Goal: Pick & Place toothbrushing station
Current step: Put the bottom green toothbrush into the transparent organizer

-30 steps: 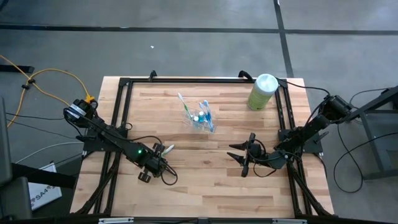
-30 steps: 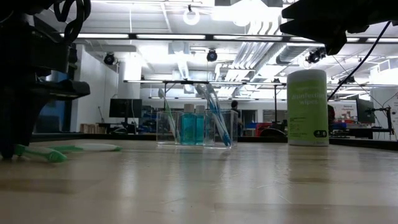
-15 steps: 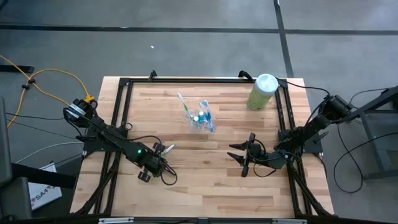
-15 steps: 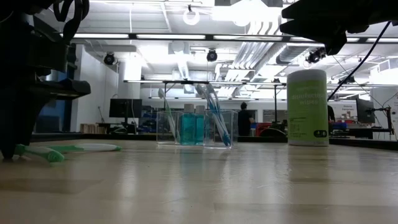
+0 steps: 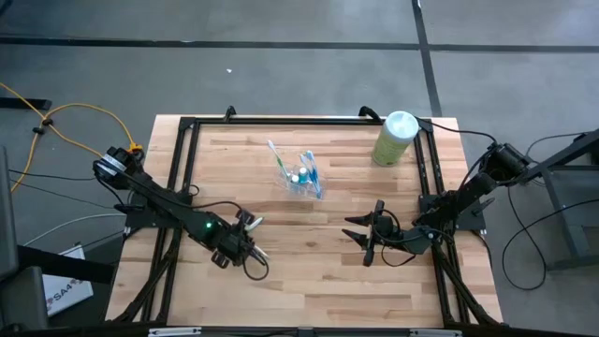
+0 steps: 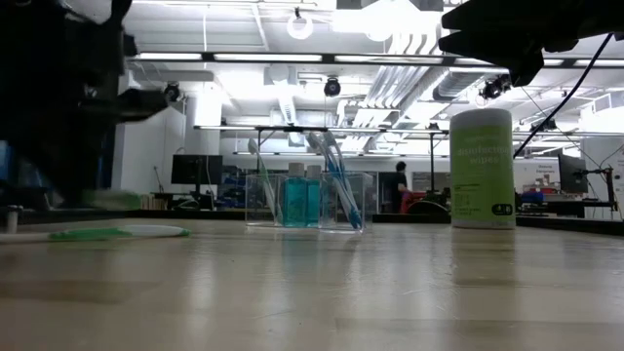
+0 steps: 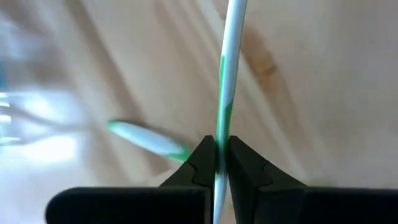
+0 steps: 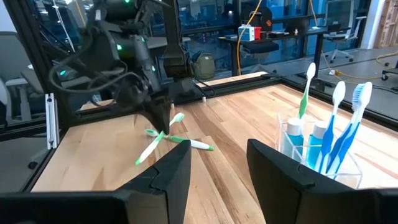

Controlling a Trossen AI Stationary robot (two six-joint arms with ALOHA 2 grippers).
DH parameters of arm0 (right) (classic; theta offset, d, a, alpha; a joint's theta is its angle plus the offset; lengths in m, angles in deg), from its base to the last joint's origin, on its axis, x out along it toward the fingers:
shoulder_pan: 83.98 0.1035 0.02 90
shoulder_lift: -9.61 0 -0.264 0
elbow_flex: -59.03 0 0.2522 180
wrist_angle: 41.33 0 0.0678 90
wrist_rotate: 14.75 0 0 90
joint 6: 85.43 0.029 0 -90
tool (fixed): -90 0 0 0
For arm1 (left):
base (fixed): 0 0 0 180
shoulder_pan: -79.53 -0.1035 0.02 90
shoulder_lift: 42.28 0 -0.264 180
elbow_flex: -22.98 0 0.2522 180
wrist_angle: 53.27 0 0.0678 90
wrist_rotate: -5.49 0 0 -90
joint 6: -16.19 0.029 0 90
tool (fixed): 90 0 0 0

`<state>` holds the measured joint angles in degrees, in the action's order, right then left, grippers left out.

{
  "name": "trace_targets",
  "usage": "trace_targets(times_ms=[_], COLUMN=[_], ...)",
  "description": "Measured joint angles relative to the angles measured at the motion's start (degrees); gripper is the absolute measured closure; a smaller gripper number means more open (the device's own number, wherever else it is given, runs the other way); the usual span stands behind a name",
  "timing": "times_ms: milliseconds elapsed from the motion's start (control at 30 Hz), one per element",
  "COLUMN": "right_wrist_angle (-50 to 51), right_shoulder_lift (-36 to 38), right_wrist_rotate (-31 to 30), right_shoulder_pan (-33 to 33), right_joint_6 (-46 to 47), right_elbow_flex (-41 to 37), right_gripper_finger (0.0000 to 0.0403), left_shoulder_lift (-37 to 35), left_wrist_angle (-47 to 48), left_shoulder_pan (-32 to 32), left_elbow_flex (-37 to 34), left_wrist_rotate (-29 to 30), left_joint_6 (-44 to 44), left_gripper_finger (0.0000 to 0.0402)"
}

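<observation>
Two arms are seen at the wooden table (image 5: 309, 281), one on each side. One clear plastic cup (image 5: 301, 178) is stood upright toward the far middle of the table; in it are counted one green-white toothbrush (image 8: 304, 87), two blue-white toothbrushes (image 8: 348, 124) and two small blue bottles with white caps (image 6: 300, 195), all leaning or standing inside the cup. Two more green-white toothbrushes are found outside the cup, in the left half of the table. One of them, the gripped toothbrush (image 7: 227, 81), is pinched by its thin handle between the pressed-together fingers of the left gripper (image 7: 216, 163), and is seen in the right wrist view to be tilted with its lower end near the boards. The other, the loose toothbrush (image 7: 146, 138), is laid flat on the wood just beside it, and the two are seen crossing. Whether they touch cannot be told. The right gripper (image 5: 363, 235) is held over the right half of the table, well apart from the cup, its fingers spread and nothing between them. One pale green canister (image 5: 395, 139) with a white top is stood at the far right corner, apart from the cup. The brushes are slender, with white handles and coloured heads and grips.
</observation>
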<state>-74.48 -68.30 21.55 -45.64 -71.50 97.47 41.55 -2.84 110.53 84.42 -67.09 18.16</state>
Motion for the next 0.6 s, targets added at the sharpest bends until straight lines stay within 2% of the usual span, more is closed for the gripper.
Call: trace_targets(times_ms=[100,233,500,600], right_wrist_angle=[0.0,0.0,0.0,0.0], right_shoulder_lift=[0.0,0.0,0.0,0.0], right_wrist_rotate=[-0.1,-0.2,-0.1,-0.1], right_shoulder_pan=[0.0,-0.2,-0.1,-0.2], right_joint_6=[0.0,0.0,0.0,0.0], right_elbow_flex=[0.0,0.0,0.0,0.0], right_gripper_finger=[0.0254,0.0254,0.0254,0.0254], left_shoulder_lift=[0.0,-0.1,0.0,0.0], left_wrist_angle=[4.6,9.1,9.6,9.6], left_shoulder_pan=[0.5,1.1,-1.7,-4.2], left_elbow_flex=[3.1,6.2,6.9,6.9], left_wrist_rotate=[5.4,17.1,42.6,48.9], left_joint_6=[5.5,14.2,32.7,38.7], left_gripper_finger=[0.0389,0.0389,0.039,0.039])
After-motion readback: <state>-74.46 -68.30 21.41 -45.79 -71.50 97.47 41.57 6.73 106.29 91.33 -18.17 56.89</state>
